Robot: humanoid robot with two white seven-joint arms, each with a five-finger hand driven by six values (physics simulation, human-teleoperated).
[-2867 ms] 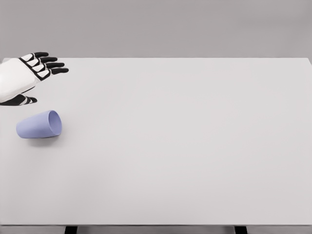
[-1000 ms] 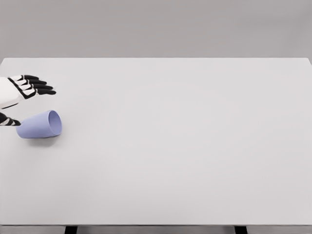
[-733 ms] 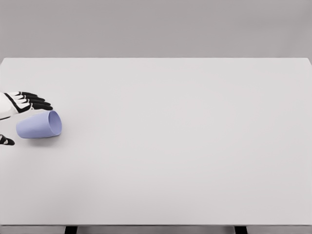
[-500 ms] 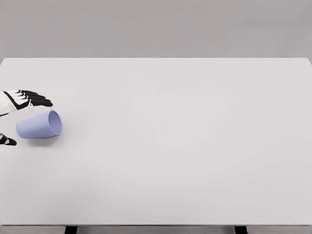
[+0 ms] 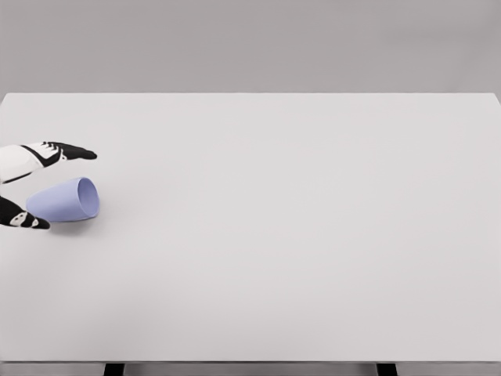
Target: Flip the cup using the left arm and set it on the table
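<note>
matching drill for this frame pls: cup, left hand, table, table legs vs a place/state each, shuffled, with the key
1. cup
2. left hand
3. table
4. table legs

A. white, spans almost the whole view
B. lilac, lying on its side, mouth facing right
C. dark, just showing at the bottom edge
D. open at the left edge, fingers behind and thumb in front of the lying thing

Pairs: 1-B, 2-D, 3-A, 4-C
</note>
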